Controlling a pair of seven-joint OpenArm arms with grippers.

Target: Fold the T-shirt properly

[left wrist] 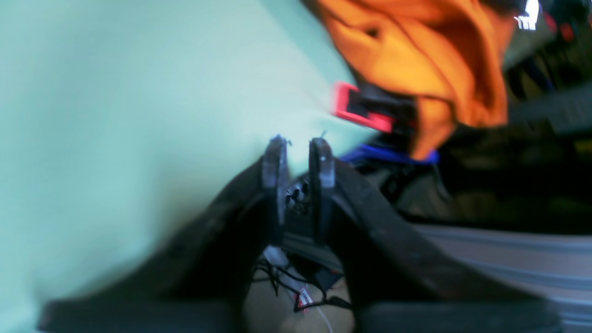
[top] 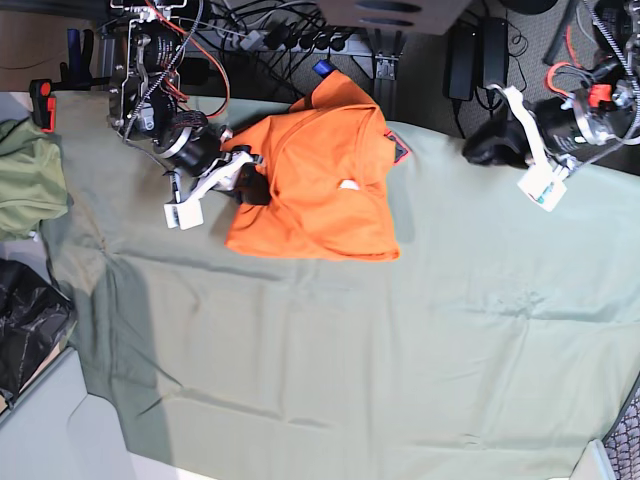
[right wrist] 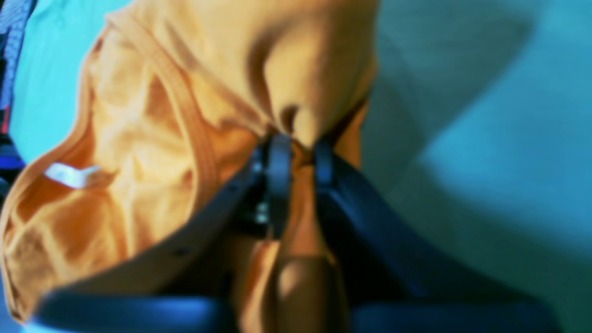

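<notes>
- Two arms reach over a bench draped in a sage-green cloth (top: 330,340).
- An orange T-shirt (top: 315,175) lies bunched at the far side of the cloth, its white neck label (right wrist: 69,175) showing inside the collar.
- At the shirt's edge, the right gripper (right wrist: 298,145) has its jaws pinched on a fold of the orange fabric.
- Well apart from the shirt, the left gripper (left wrist: 298,148) has its jaws narrow, with a slim gap and nothing between them.
- An olive-green garment (top: 25,175) sits at the cloth's end.
</notes>
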